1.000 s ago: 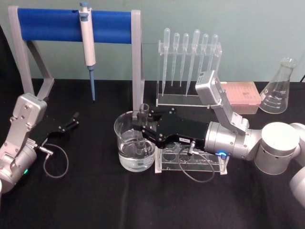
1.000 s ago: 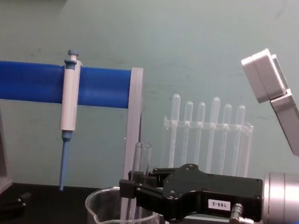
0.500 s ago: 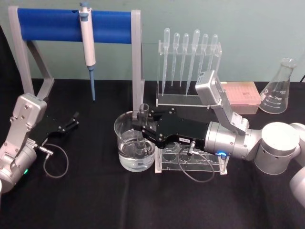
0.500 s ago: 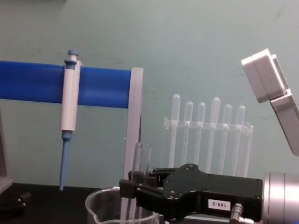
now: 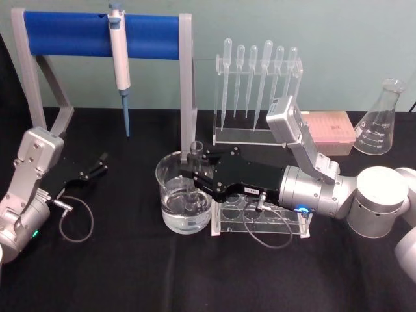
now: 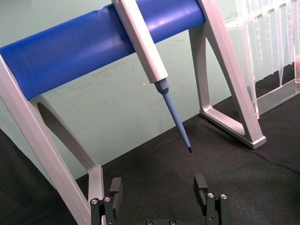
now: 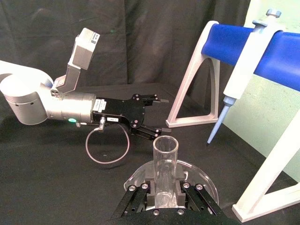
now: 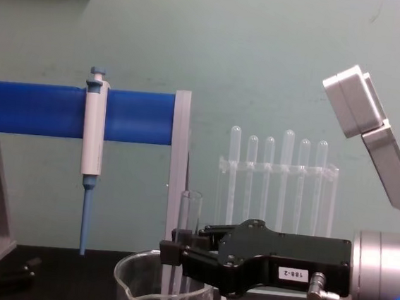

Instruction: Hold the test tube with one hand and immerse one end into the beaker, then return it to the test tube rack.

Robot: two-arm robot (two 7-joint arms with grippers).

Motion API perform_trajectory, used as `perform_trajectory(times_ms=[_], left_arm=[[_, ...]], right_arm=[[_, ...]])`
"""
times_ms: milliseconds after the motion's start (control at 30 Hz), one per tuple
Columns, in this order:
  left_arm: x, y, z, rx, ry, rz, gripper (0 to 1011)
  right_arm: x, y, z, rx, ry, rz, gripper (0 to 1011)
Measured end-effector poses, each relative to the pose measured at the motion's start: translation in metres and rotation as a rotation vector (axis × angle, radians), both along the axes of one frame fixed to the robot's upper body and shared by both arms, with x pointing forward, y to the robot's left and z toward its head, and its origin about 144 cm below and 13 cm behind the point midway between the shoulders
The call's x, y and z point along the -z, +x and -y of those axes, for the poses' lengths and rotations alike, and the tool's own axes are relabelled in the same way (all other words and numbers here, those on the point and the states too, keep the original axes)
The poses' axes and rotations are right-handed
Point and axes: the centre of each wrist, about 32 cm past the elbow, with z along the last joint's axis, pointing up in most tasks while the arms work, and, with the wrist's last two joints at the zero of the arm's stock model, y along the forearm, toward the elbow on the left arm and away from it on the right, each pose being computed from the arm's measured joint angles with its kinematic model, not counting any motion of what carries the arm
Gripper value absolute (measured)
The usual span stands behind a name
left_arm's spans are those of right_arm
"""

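The test tube [image 5: 192,170] stands upright with its lower end down in the liquid of the beaker [image 5: 170,195]. My right gripper [image 5: 192,172] is shut on the tube around its middle, reaching in over the beaker from the right. In the chest view the test tube [image 8: 187,234] rises above the beaker [image 8: 130,285] with the right gripper [image 8: 174,250] clamped on it. The right wrist view looks down on the open rim of the test tube [image 7: 165,164] between the jaws. My left gripper [image 5: 99,164] rests open on the table at the left; its fingers [image 6: 201,186] stand wide apart.
A clear rack with round holes [image 5: 260,218] lies right beside the beaker, under my right arm. Behind stand a blue stand holding a pipettor [image 5: 119,58], a rack of plastic pipettes [image 5: 257,91], a pink tip box [image 5: 328,130] and a conical flask [image 5: 382,120].
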Motion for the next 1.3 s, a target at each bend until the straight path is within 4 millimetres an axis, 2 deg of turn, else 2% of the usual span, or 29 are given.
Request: perform_trajectory(times_ms=[800, 1033, 1300], left_arm=[[0.0, 0.0, 0.0, 0.0, 0.0, 0.0, 1000], [0.0, 0.0, 0.0, 0.0, 0.0, 0.0, 1000], [0.0, 0.0, 0.0, 0.0, 0.0, 0.0, 1000]], right_arm=[[-0.001, 0.0, 0.0, 0.0, 0.001, 0.003, 236], [-0.017, 0.001, 0.001, -0.003, 0.019, 0.038, 236], [-0.045, -0.005, 0.001, -0.027, 0.03, 0.089, 236]])
